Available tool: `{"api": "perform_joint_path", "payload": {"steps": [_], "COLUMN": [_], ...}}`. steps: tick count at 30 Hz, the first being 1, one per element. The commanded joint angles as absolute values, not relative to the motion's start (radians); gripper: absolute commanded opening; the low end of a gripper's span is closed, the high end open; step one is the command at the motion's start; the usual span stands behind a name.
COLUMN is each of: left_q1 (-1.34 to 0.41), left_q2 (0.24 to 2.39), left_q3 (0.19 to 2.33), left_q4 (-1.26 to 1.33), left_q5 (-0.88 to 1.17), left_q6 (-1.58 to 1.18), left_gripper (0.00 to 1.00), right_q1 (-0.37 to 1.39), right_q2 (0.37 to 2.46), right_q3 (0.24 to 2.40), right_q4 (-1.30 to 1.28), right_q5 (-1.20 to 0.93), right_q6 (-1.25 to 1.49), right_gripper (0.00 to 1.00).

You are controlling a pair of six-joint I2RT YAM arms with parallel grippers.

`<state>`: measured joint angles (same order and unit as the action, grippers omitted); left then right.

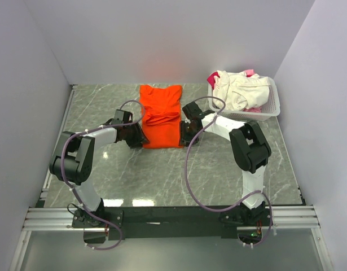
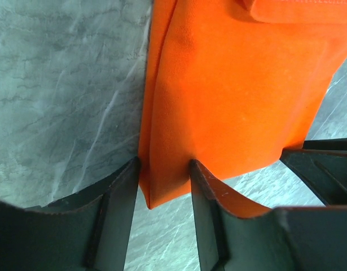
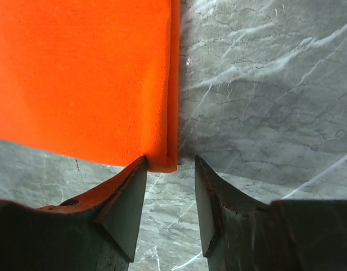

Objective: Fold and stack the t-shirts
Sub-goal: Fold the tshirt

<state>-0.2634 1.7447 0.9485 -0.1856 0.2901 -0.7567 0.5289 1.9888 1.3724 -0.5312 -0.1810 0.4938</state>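
Note:
The orange t-shirt (image 1: 161, 116) lies folded into a long strip at the middle of the table, collar end far. My left gripper (image 1: 140, 139) is low at its near left corner. In the left wrist view the orange t-shirt (image 2: 235, 84) has that corner between my left gripper (image 2: 163, 164), whose half-open fingers touch the cloth on both sides. My right gripper (image 1: 184, 135) is at the near right corner. In the right wrist view my right gripper (image 3: 170, 161) stands open, the orange t-shirt (image 3: 77, 73) reaching only its left fingertip.
A white slatted basket (image 1: 273, 105) stands at the back right, holding a crumpled cream-white t-shirt (image 1: 235, 90) and a pink one (image 1: 211, 79). Grey walls close in the marble table on three sides. The right gripper's dark fingers (image 2: 325, 169) show in the left wrist view.

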Motion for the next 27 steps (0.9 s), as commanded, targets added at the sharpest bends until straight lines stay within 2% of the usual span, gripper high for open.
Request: {"api": "perform_joint_path", "payload": {"steps": [1,7,10,13,14,16,17,19,27], "left_q1": [-0.272,-0.273,-0.276,-0.279,-0.281,-0.282,-0.282,-0.282,-0.284], "left_q2": [1.773,1.767,1.776,1.775,1.773,1.766,1.761,1.737,1.539], "left_q3": [0.942,0.899,0.891,0.876,0.870,0.858,0.856,0.864,0.933], "left_q4": [-0.213,-0.201,-0.196,-0.180,-0.172,-0.155,-0.153,-0.164,-0.256], "left_q5": [0.253,0.261,0.276,0.284,0.285,0.302,0.307,0.313,0.308], "left_q6": [-0.753,-0.767,-0.770,-0.785,-0.788,-0.798,-0.801,-0.801,-0.807], "left_gripper": [0.48,0.45,0.39,0.27,0.21,0.14,0.06,0.00,0.00], "right_q1": [0.537,0.537,0.537,0.538,0.538,0.537,0.537,0.540,0.537], "right_q2": [2.003,2.017,2.017,2.014,2.014,2.002,1.994,1.968,1.835], "right_q3": [1.387,1.391,1.384,1.378,1.376,1.367,1.364,1.359,1.411], "right_q4": [-0.526,-0.529,-0.525,-0.520,-0.520,-0.517,-0.514,-0.515,-0.595], "right_q5": [-0.176,-0.182,-0.196,-0.216,-0.222,-0.227,-0.233,-0.235,-0.192], "right_q6": [0.499,0.499,0.505,0.505,0.505,0.508,0.509,0.511,0.512], "right_gripper": [0.46,0.43,0.39,0.27,0.15,0.04,0.00,0.00,0.00]}}
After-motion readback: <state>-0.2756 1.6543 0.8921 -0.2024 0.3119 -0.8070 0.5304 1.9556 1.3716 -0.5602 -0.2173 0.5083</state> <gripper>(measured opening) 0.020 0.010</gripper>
